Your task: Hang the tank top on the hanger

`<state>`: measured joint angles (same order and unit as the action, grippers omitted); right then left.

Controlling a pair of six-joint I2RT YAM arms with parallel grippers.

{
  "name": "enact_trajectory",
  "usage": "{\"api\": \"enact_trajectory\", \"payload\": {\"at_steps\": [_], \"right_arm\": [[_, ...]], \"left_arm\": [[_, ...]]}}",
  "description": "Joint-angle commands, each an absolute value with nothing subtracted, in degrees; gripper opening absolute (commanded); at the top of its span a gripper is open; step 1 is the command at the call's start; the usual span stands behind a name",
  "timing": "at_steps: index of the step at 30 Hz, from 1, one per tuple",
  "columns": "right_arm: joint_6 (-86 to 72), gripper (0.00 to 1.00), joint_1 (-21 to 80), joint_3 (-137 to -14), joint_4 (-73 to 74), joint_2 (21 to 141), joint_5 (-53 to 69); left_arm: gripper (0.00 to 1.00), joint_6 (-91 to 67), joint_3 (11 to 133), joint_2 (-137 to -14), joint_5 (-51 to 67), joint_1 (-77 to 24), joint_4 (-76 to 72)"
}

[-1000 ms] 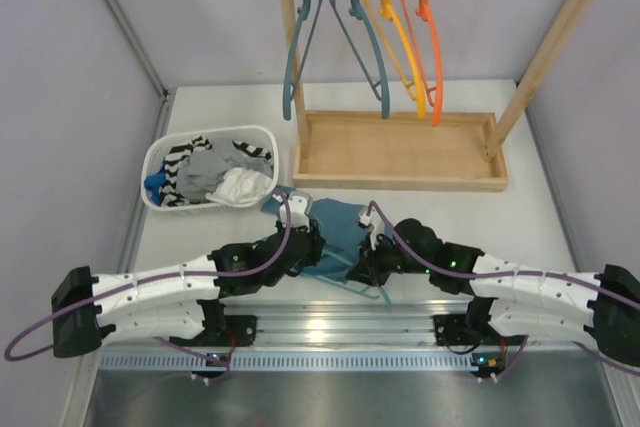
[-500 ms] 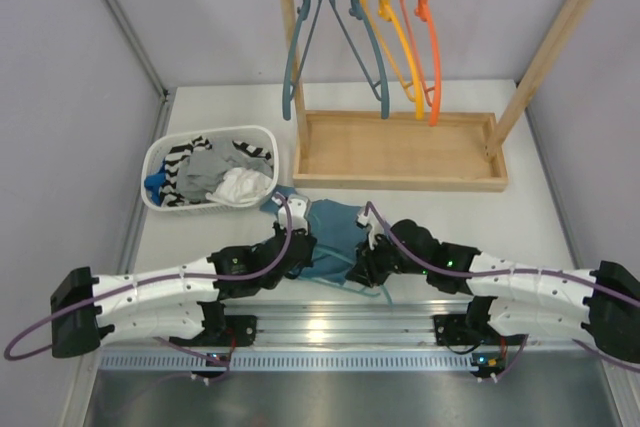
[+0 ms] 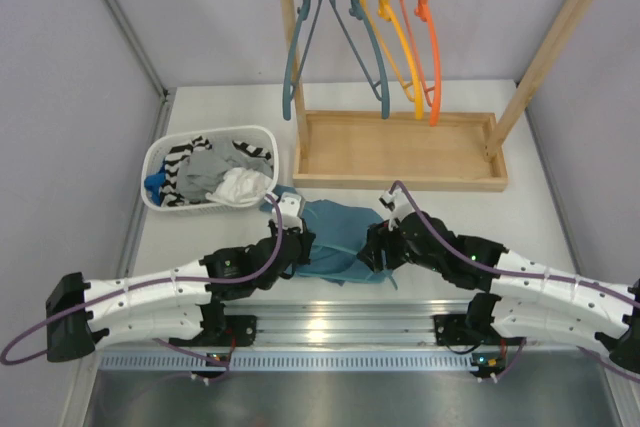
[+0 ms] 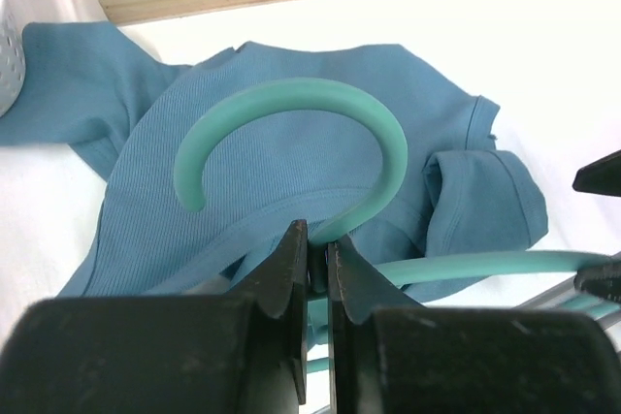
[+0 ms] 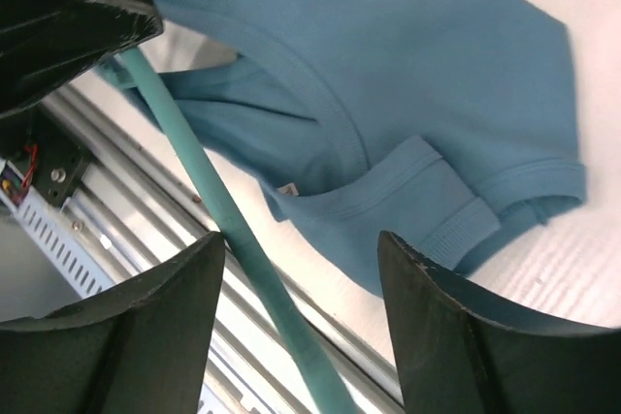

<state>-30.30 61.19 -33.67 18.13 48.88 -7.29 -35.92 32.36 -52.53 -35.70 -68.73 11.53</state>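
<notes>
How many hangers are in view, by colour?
Slate-blue hangers: 2
Yellow hanger: 1
Orange hanger: 1
Teal-green hanger: 1
Total: 5

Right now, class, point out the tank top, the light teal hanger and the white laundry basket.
tank top (image 4: 281,157): left wrist view, ribbed fabric inside the hook's curve.
hanger (image 4: 291,92): left wrist view, top of its hook.
laundry basket (image 3: 232,130): top external view, far rim.
</notes>
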Motion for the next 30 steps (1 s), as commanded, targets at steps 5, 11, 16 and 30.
{"api": "enact_trajectory", "payload": {"at_steps": [5, 11, 16, 30], "right_arm": [[-38.4, 0.52, 61.0, -42.4, 28.7, 58.2, -19.0], [-40.7, 0.51, 61.0, -42.6, 27.2, 58.6, -20.2], [-40.6, 0.52, 60.9, -44.8, 29.2, 62.0, -20.4], [-41.0, 0.47, 64.0, -54.5, 34.2, 78.0, -25.0]], "left_arm": [[0.00, -33.2, 30.2, -49.3, -35.9, -69.0, 7.0], [0.00, -33.4, 27.9, -47.8, -35.3, -68.9, 7.2], [0.00, -32.9, 25.8, -45.8, -34.5, -69.1, 6.7], [0.00, -32.5, 23.2, -43.2, -33.0, -69.4, 5.4]]}}
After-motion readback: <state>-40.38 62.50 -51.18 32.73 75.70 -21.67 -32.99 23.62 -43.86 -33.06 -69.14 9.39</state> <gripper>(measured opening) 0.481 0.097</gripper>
